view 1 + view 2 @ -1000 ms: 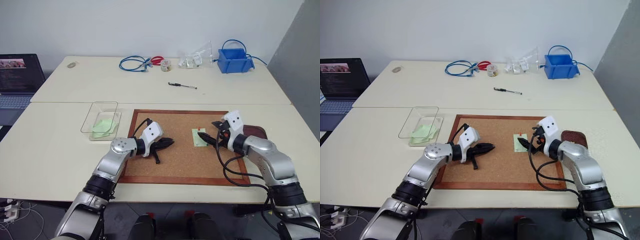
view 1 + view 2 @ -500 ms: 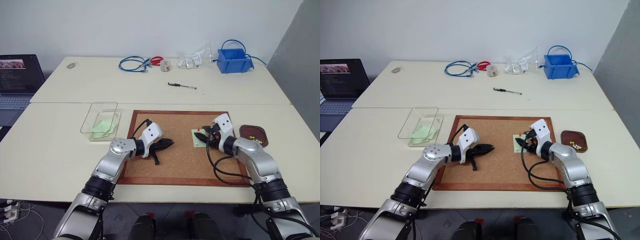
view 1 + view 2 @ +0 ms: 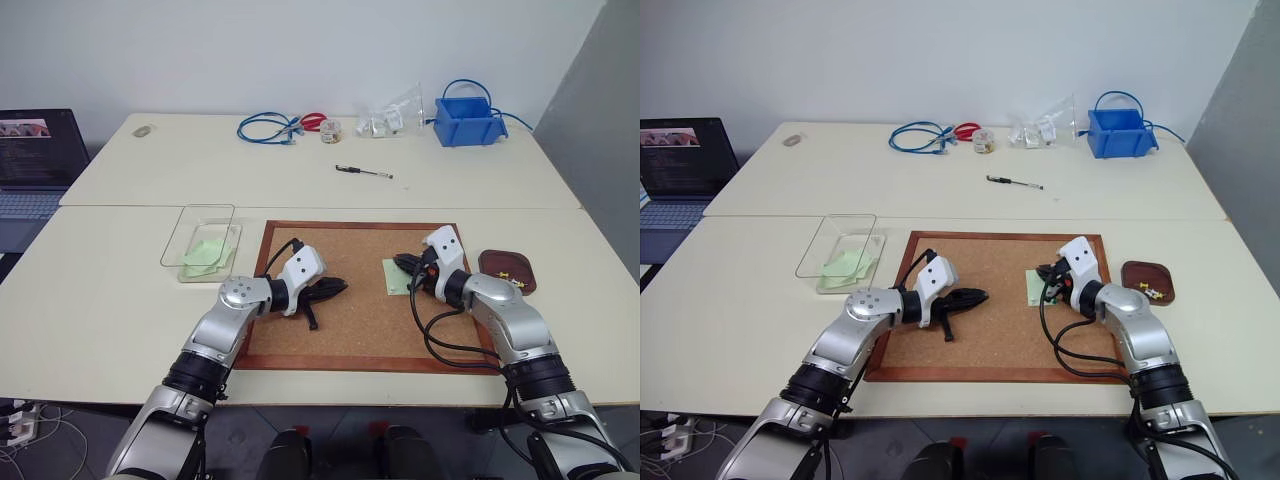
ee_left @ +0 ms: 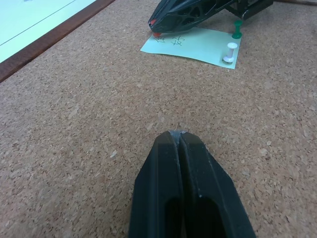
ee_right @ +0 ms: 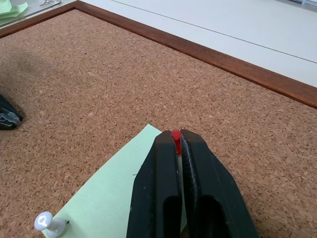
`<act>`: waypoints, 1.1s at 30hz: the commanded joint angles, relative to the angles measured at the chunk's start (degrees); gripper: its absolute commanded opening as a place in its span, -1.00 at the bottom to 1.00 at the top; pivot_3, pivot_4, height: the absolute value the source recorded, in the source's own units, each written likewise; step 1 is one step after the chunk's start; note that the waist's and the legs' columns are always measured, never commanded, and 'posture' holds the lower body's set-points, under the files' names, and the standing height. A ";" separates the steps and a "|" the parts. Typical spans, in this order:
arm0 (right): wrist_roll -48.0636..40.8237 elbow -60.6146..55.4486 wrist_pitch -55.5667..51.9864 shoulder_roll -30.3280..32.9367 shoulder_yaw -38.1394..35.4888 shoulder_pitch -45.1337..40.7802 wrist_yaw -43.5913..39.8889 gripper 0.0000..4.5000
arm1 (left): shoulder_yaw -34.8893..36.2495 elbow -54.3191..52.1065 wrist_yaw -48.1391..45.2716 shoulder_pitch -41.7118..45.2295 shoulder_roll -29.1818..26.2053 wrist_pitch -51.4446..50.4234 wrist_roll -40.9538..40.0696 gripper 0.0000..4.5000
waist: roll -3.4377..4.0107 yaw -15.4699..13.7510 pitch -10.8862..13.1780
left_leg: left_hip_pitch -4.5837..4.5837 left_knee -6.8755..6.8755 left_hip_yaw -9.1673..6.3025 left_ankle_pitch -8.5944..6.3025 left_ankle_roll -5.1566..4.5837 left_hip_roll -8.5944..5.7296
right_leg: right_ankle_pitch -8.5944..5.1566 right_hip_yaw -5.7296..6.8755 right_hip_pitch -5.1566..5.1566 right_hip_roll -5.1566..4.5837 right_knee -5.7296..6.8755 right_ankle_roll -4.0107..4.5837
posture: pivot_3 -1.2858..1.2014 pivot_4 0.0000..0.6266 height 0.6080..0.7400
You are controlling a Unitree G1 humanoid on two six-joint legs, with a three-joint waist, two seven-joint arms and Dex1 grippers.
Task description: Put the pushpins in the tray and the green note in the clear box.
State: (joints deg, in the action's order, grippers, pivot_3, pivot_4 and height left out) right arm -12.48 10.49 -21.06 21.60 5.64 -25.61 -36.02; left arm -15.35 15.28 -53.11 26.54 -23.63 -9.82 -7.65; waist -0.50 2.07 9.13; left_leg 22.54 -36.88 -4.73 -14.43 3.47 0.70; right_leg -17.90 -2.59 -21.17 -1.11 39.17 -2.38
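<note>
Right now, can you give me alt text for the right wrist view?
The right hand is shut on a red pushpin at a corner of the green note on the corkboard; a white pushpin holds another corner.

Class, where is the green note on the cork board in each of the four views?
Left eye view: green note on the cork board, right half, at the right tool.
Right eye view: same spot.
Left wrist view: ahead of the left tool.
Right wrist view: under the right tool's tips, which pinch the red pushpin.
Shared landmark: the cork board.
</note>
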 commanded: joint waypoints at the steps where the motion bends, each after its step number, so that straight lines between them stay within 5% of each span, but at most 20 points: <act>1: -1.11 -2.44 1.06 0.00 -2.04 -1.63 -0.79 -0.96 | -3.29 3.02 -1.98 -3.06 -1.02 -2.35 2.93 -1.00 | 0.00 0.00 0.00 | 0.00 0.00 0.00 0.00 0.00 0.00 | 0.00 0.00 0.00 0.00 0.00 0.00 | 0.03 -0.52 1.00; 20: -8.77 -16.24 -9.93 3.38 -6.43 -0.48 -2.67 -0.96 | -4.69 3.88 -2.83 -3.20 -1.65 -2.78 4.82 -1.00 | 0.04 -0.03 -0.08 | -0.05 0.01 0.00 0.00 -0.01 0.00 | 0.00 -0.01 0.04 0.00 -0.01 0.00 | 0.03 -0.52 1.00; 28: -5.70 -31.37 -22.01 4.46 -23.89 10.88 17.71 -0.96 | -5.05 3.41 -3.76 -3.12 -1.63 -2.82 4.67 -1.00 | 0.02 -0.38 -0.27 | 0.05 0.10 -0.08 -0.02 -0.01 -0.01 | -0.02 0.05 0.04 -0.02 -0.09 0.04 | 0.03 -0.52 1.00; 33: -4.22 -32.41 -24.64 2.07 -26.97 13.60 24.53 -0.96 | -5.61 4.90 -4.48 -2.09 -1.21 -1.83 4.83 -1.00 | 0.33 0.01 -0.46 | -0.13 0.18 0.09 -0.03 -0.04 -0.02 | -0.03 -0.12 0.09 -0.01 -0.07 0.04 | 0.03 -0.52 1.00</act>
State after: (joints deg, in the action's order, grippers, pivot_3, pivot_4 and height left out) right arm -16.72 -19.83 -44.98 24.87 -20.14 -11.28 -14.12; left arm -16.28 15.57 -55.00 27.10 -24.78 -9.82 -6.32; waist -0.18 2.08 8.67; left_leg 22.32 -36.70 -4.62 -14.46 3.42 0.68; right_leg -17.94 -2.73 -21.03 -1.12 39.10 -2.36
